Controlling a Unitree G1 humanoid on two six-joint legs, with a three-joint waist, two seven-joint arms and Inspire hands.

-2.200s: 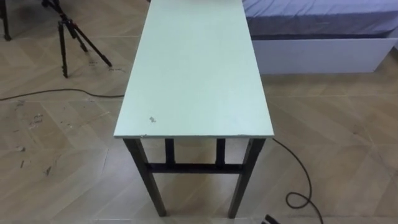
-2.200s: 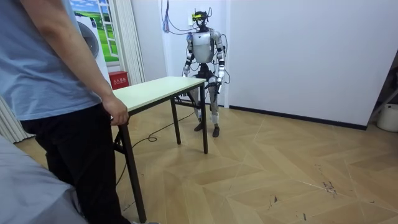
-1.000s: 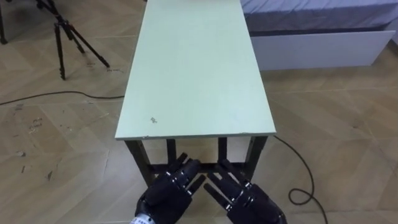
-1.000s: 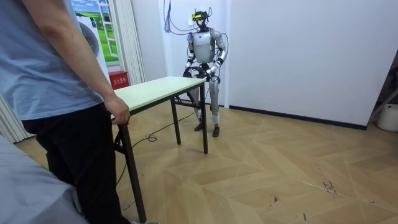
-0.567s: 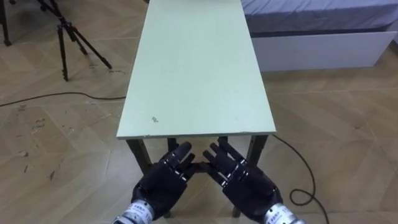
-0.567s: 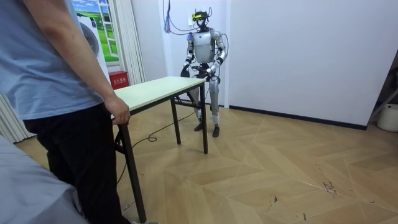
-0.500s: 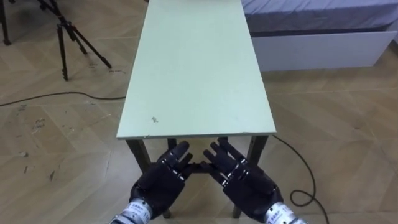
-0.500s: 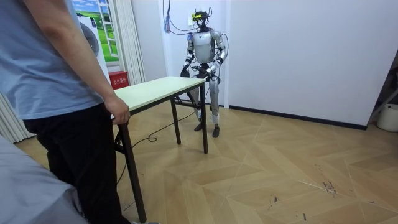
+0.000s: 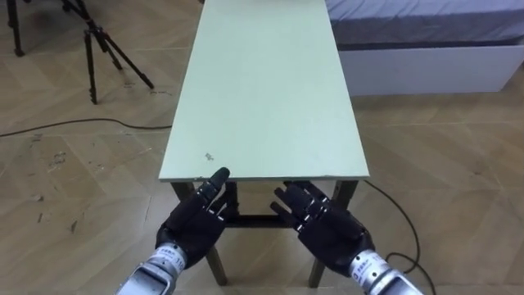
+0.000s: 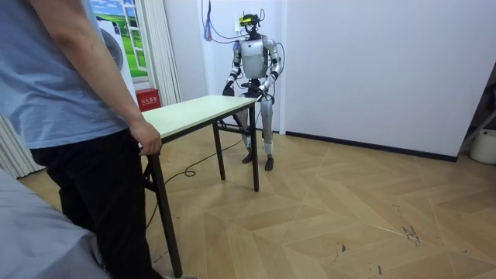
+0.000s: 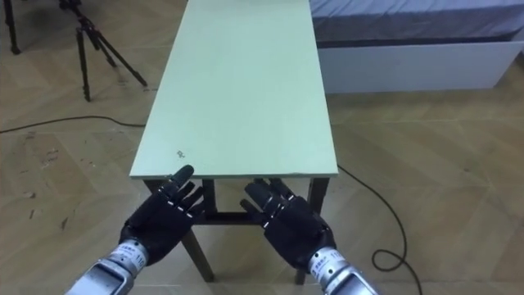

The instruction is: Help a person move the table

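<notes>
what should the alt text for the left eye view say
Two dark robot hands, the left hand and the right hand, reach with straight fingers toward the near end of a long pale green table on dark legs, not gripping it. A tripod stands on the wooden floor at upper left; a bed shows at upper right.

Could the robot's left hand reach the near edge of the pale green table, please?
Probably yes: the open left hand hangs just before the near edge of the pale green table, nothing between.
</notes>
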